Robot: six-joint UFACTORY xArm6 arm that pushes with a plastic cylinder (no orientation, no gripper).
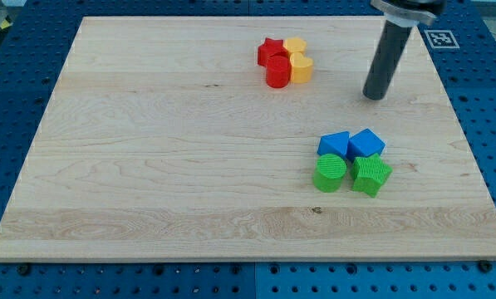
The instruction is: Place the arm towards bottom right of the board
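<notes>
My tip (375, 95) rests on the wooden board (148, 149) in the upper right part of the view. The dark rod rises from it to the view's top right. A red star (271, 50), a red cylinder (278, 72), a yellow hexagon block (295, 46) and a yellow heart (302, 68) cluster to the tip's left. Two blue blocks (333, 144) (366, 143), a green cylinder (330, 174) and a green star (370, 174) cluster below the tip, a little to its left. The tip touches no block.
The board lies on a blue perforated table (15, 100). A fiducial marker tag (439, 37) sits beyond the board's top right corner.
</notes>
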